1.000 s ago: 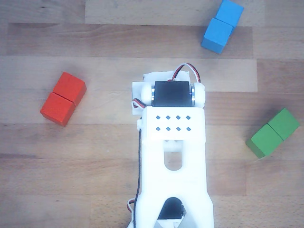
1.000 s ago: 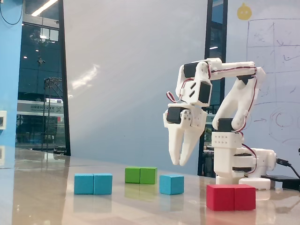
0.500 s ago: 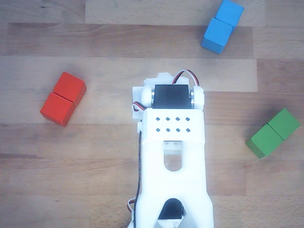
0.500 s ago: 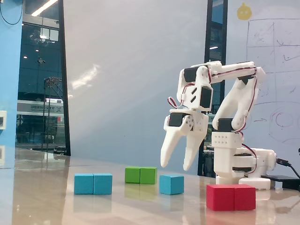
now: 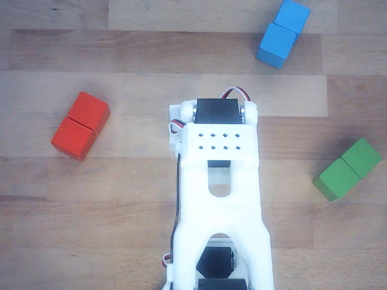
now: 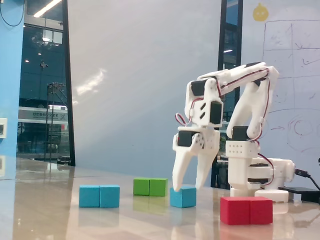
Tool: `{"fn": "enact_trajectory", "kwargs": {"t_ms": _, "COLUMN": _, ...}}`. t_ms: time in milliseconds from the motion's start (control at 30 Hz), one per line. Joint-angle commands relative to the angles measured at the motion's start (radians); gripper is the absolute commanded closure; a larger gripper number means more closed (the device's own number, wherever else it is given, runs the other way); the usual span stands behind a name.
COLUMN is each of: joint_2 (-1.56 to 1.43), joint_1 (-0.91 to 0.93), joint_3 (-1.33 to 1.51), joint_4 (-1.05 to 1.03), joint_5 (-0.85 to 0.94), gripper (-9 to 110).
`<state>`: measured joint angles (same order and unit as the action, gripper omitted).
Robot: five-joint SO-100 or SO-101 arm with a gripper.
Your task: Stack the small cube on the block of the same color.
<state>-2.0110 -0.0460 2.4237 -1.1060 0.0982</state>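
Observation:
The small light-blue cube sits on the table in the fixed view. In the other view it is hidden under the arm. My gripper points down over it, open, with one fingertip at the cube's upper left edge and the other at its upper right edge. I cannot tell whether the fingertips touch the cube. The oblong light-blue block lies well to the left in the fixed view, and at the top right in the other view.
A red oblong block lies left of the arm in the other view and at the front right in the fixed view. A green oblong block lies to the right in the other view and behind the cube in the fixed view. The arm's base stands at the right.

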Motion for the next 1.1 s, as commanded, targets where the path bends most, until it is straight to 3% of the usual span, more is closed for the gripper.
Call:
{"fn": "enact_trajectory", "kwargs": {"t_ms": 0, "joint_2": 0.008, "joint_1": 0.011, "joint_3": -0.005, "joint_4": 0.051, "joint_5": 0.005, "gripper": 78}}
{"fn": "enact_trajectory", "kwargs": {"t_ms": 367, "joint_2": 0.021, "joint_1": 0.138, "joint_3": -0.006, "joint_4": 0.063, "joint_5": 0.009, "gripper": 78}}
{"fn": "enact_trajectory", "kwargs": {"t_ms": 767, "joint_2": 0.025, "joint_1": 0.038, "joint_3": -0.003, "joint_4": 0.051, "joint_5": 0.009, "gripper": 78}}
{"fn": "enact_trajectory", "kwargs": {"t_ms": 1067, "joint_2": 0.025, "joint_1": 0.069, "joint_3": 0.031, "joint_4": 0.064, "joint_5": -0.003, "gripper": 78}}
